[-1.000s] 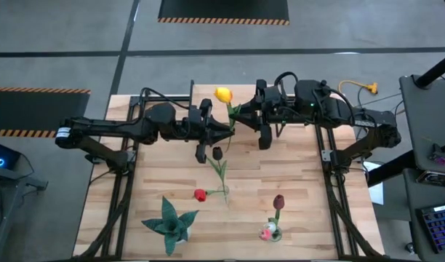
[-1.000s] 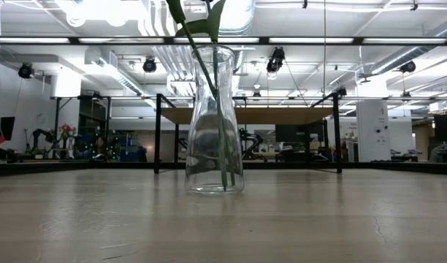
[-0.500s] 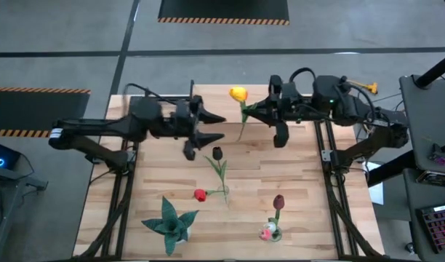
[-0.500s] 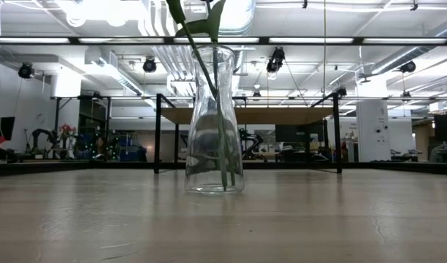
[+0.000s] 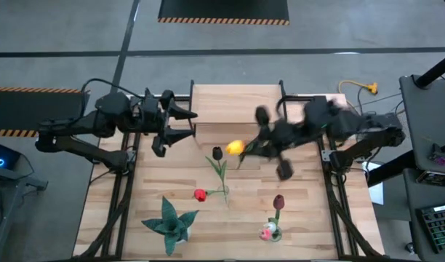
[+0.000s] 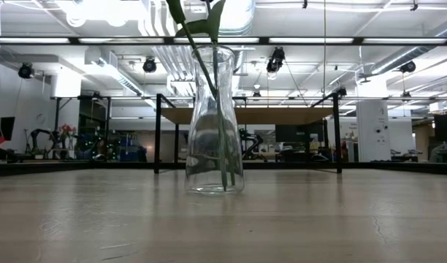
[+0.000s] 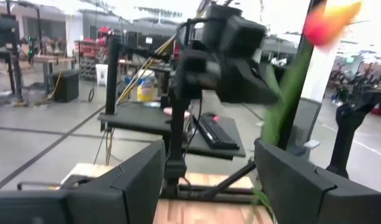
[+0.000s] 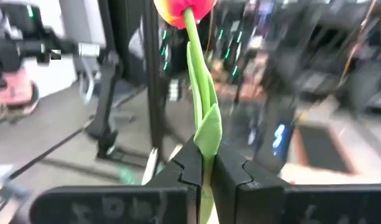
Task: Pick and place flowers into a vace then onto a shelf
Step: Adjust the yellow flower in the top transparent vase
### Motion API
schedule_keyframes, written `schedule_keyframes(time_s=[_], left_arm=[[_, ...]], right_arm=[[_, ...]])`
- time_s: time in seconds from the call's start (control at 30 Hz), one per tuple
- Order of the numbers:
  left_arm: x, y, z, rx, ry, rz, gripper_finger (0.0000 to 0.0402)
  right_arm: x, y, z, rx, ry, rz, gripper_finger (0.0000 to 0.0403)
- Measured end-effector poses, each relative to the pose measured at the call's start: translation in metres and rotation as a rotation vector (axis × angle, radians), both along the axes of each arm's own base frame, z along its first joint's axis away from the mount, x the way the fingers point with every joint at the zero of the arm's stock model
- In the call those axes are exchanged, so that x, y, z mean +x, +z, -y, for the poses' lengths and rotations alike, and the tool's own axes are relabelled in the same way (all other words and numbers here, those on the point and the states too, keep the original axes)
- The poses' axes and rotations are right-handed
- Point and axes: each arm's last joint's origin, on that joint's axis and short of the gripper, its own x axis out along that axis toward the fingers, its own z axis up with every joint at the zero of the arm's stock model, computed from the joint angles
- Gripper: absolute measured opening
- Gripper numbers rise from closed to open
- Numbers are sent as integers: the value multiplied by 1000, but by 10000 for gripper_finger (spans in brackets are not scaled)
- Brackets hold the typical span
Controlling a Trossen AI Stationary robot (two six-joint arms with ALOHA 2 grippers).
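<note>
My right gripper [image 5: 255,145] hangs over the middle of the table, shut on a yellow-orange tulip [image 5: 235,148]. In the right wrist view its head [image 8: 183,9] stands above the fingers. My left gripper [image 5: 185,124] is open and holds nothing, high over the table's far left beside the shelf [image 5: 237,98]. A black tulip [image 5: 217,153] and a red tulip [image 5: 200,194] stand in the glass vase. The glass vase [image 6: 215,120] stands near the middle of the table, apart from a maroon tulip [image 5: 278,201] and a white-pink one [image 5: 267,233] at the front right. My right gripper pinches the tulip's green stem and a leaf folded round it [image 8: 206,140] between its two fingers, well below the head. The fingers come about level from the table's right and lie across the stem. The tulip is lifted clear of the table.
A spiky teal plant [image 5: 169,224] sits at the table's front left. The shelf's black legs [image 6: 158,131] stand behind the vase in the low view. Black frame rails run along both sides of the table [image 5: 121,196]. Bare boards lie between the vase and the maroon tulip.
My left gripper has opened, let go of the yellow-orange tulip and drawn back toward the table's left edge. My right gripper has shut on the stem and swung the tulip from over the shelf toward the near edge, out over the middle of the table.
</note>
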Motion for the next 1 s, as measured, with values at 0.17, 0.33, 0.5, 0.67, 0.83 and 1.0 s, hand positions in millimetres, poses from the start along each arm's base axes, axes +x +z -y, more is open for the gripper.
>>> schedule_keyframes(time_s=[0.17,0.33,0.5,0.67,0.83,1.0], left_arm=[[-2,-3,0,-3,0,-35,232],[-1,-6,0,-3,-1,-52,232],[-5,-10,0,-3,-1,-103,232],[-11,-10,0,-3,-1,-124,232],[-18,-8,0,-4,-1,-108,232],[-22,-6,0,-4,-1,-98,232]], right_arm=[[27,-31,-6,86,41,-68,11],[34,-40,-10,121,121,-55,11],[40,-66,-11,148,110,-94,11],[43,-86,-12,180,124,8,11],[44,-110,-11,206,120,36,11],[43,-129,-9,194,114,37,11]])
